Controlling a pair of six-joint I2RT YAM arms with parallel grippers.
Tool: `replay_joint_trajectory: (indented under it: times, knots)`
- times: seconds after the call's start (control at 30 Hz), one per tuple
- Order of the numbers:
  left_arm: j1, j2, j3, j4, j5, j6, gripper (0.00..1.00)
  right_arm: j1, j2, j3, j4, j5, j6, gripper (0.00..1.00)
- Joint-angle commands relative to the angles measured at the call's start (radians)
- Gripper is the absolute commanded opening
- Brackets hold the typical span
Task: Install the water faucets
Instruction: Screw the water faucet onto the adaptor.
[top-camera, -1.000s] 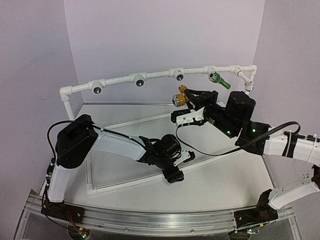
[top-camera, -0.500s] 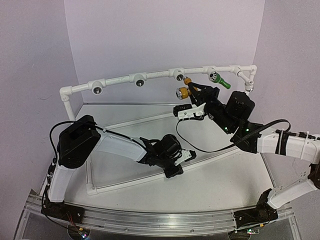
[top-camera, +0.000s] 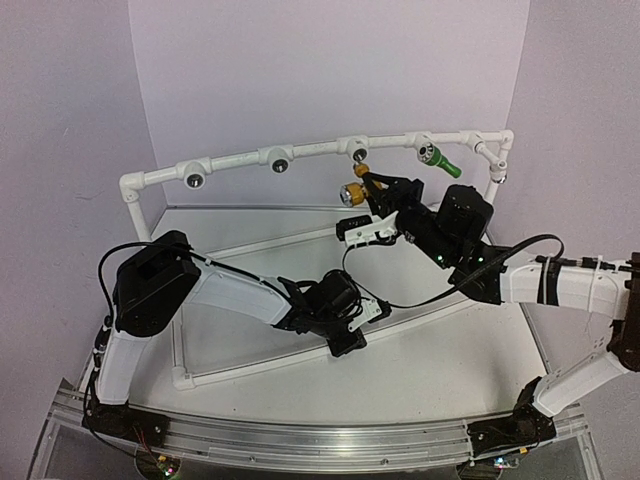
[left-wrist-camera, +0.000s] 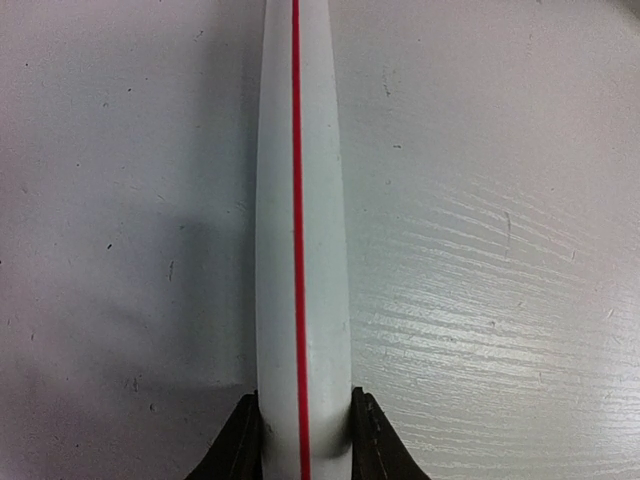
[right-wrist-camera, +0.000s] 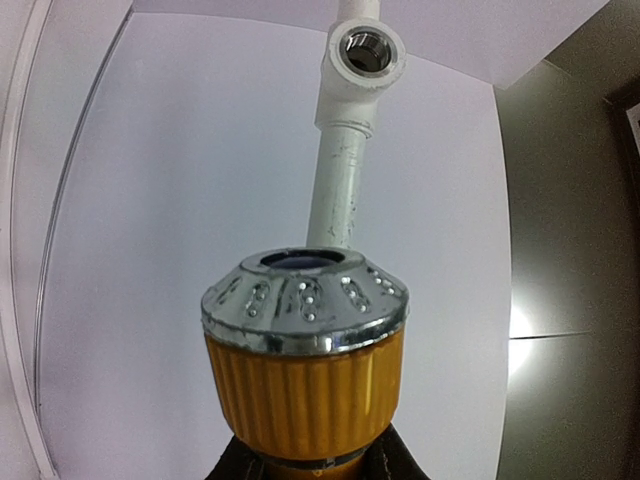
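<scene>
The right gripper (top-camera: 372, 188) is closed on the base of the yellow-orange faucet (top-camera: 353, 192), raised in the upper centre of the overhead view, just below and apart from the third socket (top-camera: 357, 152) along the white pipe frame (top-camera: 240, 158). In the right wrist view the dark fingers pinch the faucet's ribbed orange body at the bottom edge of the frame. Its silvery, dimpled head fills the middle, and the socket's tee sits at the top with a metallic threaded bore. The green faucet (top-camera: 438, 160) is at the upper right of the overhead view, silvery end against the frame's top rail and green end slanting down and to the right. The left gripper (top-camera: 345, 340) is low in the centre, narrowed onto the low pipe (top-camera: 250, 367) that lies across the bench (top-camera: 450, 360) — the left wrist view shows both fingertips touching the pipe's sides. The only marking visible is a thin red stripe (left-wrist-camera: 296, 200) running straight along the pipe's length; no letters can be made out on either faucet.
</scene>
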Motion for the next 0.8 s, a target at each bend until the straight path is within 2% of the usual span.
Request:
replay_joint_trajectory:
  times: [0.0,0.77]
  knots:
    - [0.017,0.037,-0.045,-0.097,-0.016,0.097,0.0,-0.015,-0.005,0.07,0.075,0.003,0.031,0.0]
    - [0.015,0.032,-0.043,-0.1,0.017,0.095,0.0,-0.02,0.072,0.148,0.055,0.035,0.068,0.0]
